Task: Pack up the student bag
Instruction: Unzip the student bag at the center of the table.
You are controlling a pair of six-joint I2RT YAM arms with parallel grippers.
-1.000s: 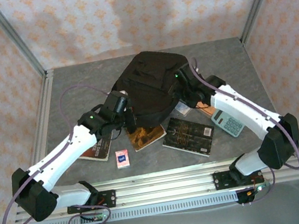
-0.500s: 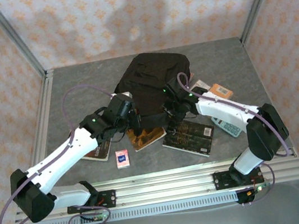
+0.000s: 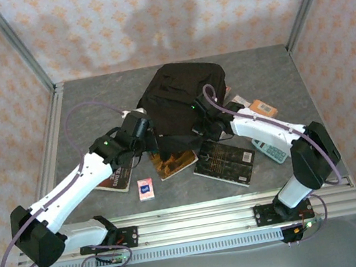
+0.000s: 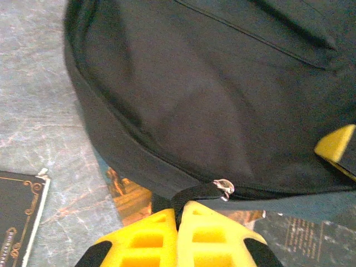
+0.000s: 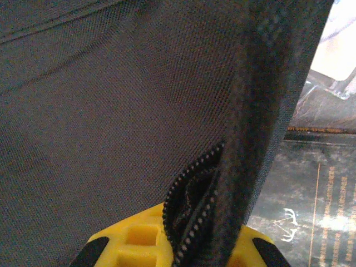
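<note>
The student bag (image 3: 182, 95), a black fabric backpack, lies in the middle of the table with its near edge resting over some books. My left gripper (image 3: 154, 139) is at the bag's near left edge. In the left wrist view it (image 4: 181, 210) is shut on a black pull tab (image 4: 194, 193) tied to the metal zipper slider (image 4: 224, 188). My right gripper (image 3: 197, 132) is at the bag's near right edge. In the right wrist view it (image 5: 203, 225) is shut on the bag's zipper edge (image 5: 192, 189), with fabric (image 5: 111, 111) above it.
An orange-brown book (image 3: 175, 164) and a black book (image 3: 224, 162) lie partly under the bag's front. A dark book (image 3: 116, 179) and a small pink box (image 3: 146, 189) lie at the left. A calculator (image 3: 272, 150) and an orange item (image 3: 263, 108) lie at the right.
My right arm shifted slightly and lowered at the bag's near right edge, and its gripper closed on the zipper edge. The left gripper stayed shut on the pull tab and shifted slightly.
</note>
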